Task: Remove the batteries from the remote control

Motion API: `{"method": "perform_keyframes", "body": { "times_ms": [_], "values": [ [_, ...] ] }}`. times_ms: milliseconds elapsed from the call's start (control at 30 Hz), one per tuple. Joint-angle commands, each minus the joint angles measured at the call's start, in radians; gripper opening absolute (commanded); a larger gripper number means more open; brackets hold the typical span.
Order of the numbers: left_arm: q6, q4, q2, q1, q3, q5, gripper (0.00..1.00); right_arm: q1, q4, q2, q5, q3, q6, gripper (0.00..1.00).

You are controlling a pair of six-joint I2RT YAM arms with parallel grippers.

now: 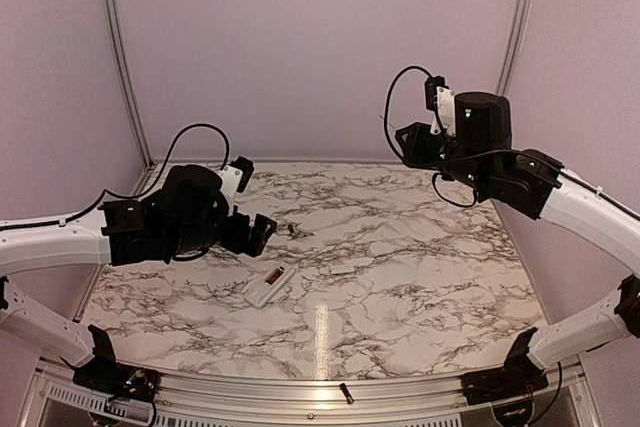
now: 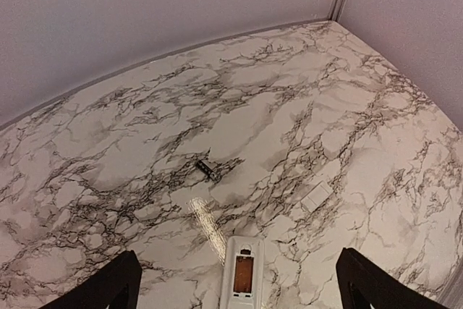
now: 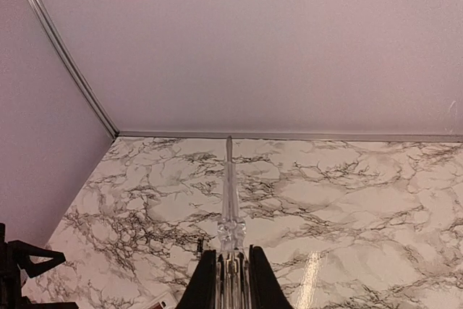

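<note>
The white remote control (image 1: 268, 287) lies on the marble table with its recess up; it also shows in the left wrist view (image 2: 242, 278). The recess (image 2: 244, 274) looks reddish-brown with no cylinder in it. One dark battery (image 1: 291, 230) lies on the table beyond the remote, also seen in the left wrist view (image 2: 207, 169). Another battery (image 1: 346, 393) lies on the metal frame at the near edge. My left gripper (image 1: 258, 234) hovers open above the remote, fingers (image 2: 108, 291) wide apart. My right gripper (image 1: 408, 142) is raised high, shut on a clear pointed tool (image 3: 230, 193).
A small flat white plate (image 1: 342, 270) lies right of the remote, also seen in the left wrist view (image 2: 316, 197). Pale walls enclose the table at the back and sides. The aluminium frame rail (image 1: 400, 402) runs along the near edge.
</note>
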State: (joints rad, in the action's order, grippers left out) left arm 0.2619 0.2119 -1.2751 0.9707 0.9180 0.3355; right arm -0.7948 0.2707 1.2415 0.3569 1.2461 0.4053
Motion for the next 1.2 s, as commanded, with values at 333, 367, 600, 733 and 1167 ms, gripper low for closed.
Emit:
{"method": "perform_keyframes", "body": {
  "times_ms": [333, 367, 600, 733, 1167],
  "values": [
    [0.262, -0.34, 0.033, -0.208, 0.253, -0.577, 0.93, -0.01, -0.245, 0.027, -0.334, 0.078, -0.036, 0.0],
    [0.304, -0.396, 0.019, -0.213, 0.258, -0.606, 0.91, -0.009, -0.256, 0.035, -0.378, 0.09, -0.034, 0.0],
    [0.555, -0.665, -0.104, -0.231, 0.319, -0.654, 0.79, -0.009, -0.352, 0.093, -0.592, 0.152, 0.011, 0.0],
    [0.615, -0.727, -0.163, -0.231, 0.367, -0.66, 0.75, -0.01, -0.368, 0.122, -0.666, 0.181, 0.03, 0.0],
    [0.704, -0.828, -0.263, -0.23, 0.428, -0.711, 0.37, -0.035, -0.371, 0.2, -0.766, 0.226, 0.056, 0.0]
  ]
}}
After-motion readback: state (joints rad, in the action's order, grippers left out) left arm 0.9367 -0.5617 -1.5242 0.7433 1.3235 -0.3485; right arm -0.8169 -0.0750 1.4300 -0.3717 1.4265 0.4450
